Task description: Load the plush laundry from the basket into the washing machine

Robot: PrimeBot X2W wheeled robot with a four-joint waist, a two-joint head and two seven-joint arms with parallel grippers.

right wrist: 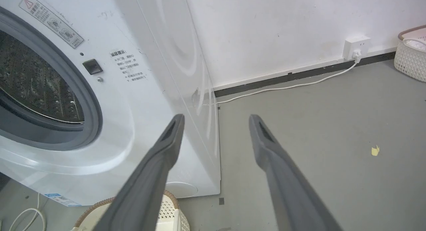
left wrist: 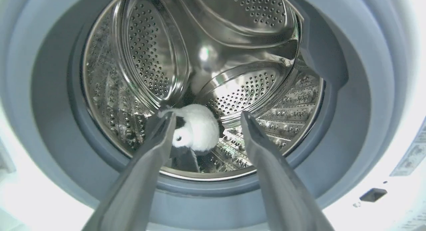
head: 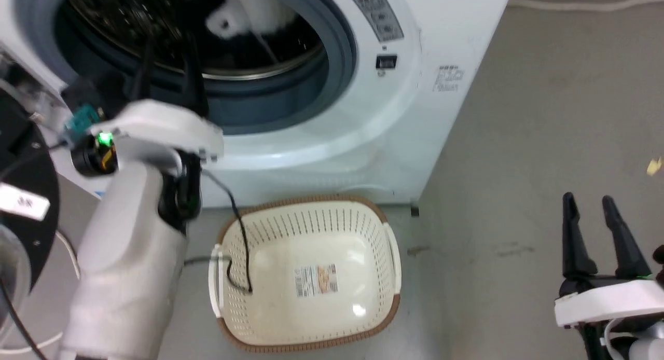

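- Plush laundry (left wrist: 196,127) was seen inside the washing machine (head: 394,121), lying low in the steel drum (left wrist: 239,31) near its front lip; white fur and black patches were visible.
- Left gripper (left wrist: 208,115) was pointed into the porthole, past the grey gasket (head: 337,49); jaws were spread fully wide with nothing held. In the left wrist view the plush was framed between the two fingers, farther into the drum than their tips.
- Right gripper (head: 588,199) was held over the bare floor (head: 544,116), to the right of the washer and well apart from it; jaws were spread fully wide and nothing was gripped.
- Basket (head: 311,199) was set on the floor just in front of the washer's base, below the porthole; no laundry was seen in it, and the barcode sticker (head: 316,279) on its bottom was exposed.
- A black cable (head: 241,235) from the left arm was seen hanging over the basket's left side.
- A yellow scrap (head: 654,165) was noted on the floor at the far right.
- A second basket (right wrist: 411,58) and a wall socket (right wrist: 356,44) were noted by the wall in the right wrist view.
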